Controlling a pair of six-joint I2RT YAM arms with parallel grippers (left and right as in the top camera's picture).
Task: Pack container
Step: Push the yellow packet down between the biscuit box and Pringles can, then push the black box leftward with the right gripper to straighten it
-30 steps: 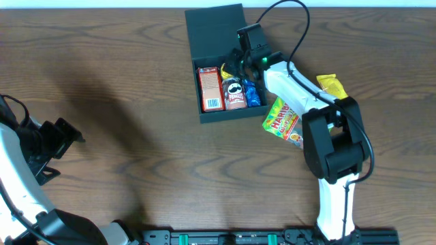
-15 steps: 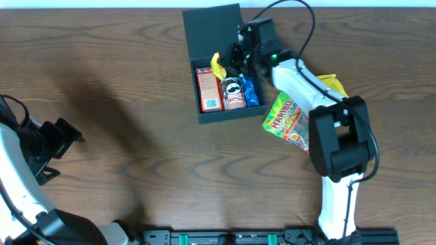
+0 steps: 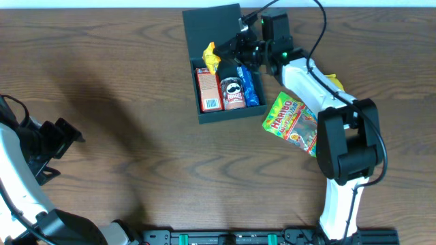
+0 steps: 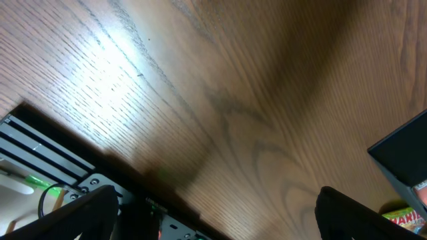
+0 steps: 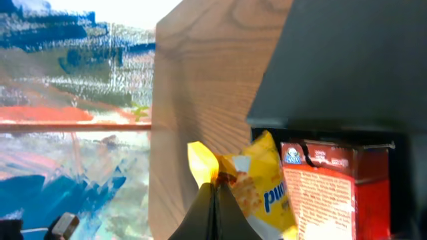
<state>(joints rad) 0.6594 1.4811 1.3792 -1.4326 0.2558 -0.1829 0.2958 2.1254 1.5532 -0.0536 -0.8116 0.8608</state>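
- The container [image 3: 211, 27] sits at the upper middle, partly full.
- The right gripper [image 3: 230, 50] pinches a yellow packet [image 3: 212, 56] above it. Next, lower it and let go.
- The left gripper [image 3: 61, 135], far left, has its jaws wide apart.

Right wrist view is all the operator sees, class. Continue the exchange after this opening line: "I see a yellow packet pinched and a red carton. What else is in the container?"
Observer: Beside the red carton lie a Pringles can and a blue packet.
Operator: Anything waiting outside the container?
Observer: A Haribo bag lies on the table, to its right.
Operator: Where is the left gripper?
Observer: Open and empty, far off to the container's left.
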